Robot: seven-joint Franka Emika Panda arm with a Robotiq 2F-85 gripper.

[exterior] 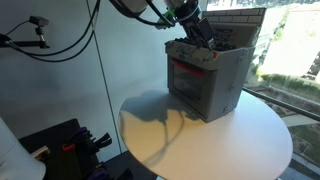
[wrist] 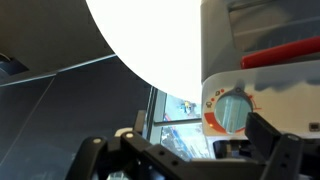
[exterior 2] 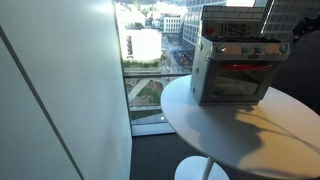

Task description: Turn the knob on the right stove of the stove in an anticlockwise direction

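A tall glass window (exterior 2: pixel 150 60) with a city view fills the far side of the scene, with a plain grey wall (exterior: pixel 70 80) to its left in an exterior view. Near it stands a round white pedestal table (exterior: pixel 250 140), seen in both exterior views (exterior 2: pixel 285 135). The small grey boxy toy stove with a grey-framed door window and an upright tile-patterned back panel (exterior: pixel 205 85) sits on the far right part of the tabletop, close to the edge by the window, and appears again from its front (exterior 2: pixel 232 85). The dark robot arm (exterior: pixel 150 12) reaches down from above to the stove's upper front edge. There the black Robotiq gripper (exterior: pixel 203 42) hangs just above the control strip. In the wrist view the gripper (wrist: pixel 185 160) comes in from the bottom with its fingers (wrist: pixel 272 138) spread wide, nothing clamped between them. A round pale knob with an orange ring (wrist: pixel 232 110) on the stove front lies just beside the right-hand finger, below a red strip (wrist: pixel 285 52); whether finger and knob touch cannot be told.
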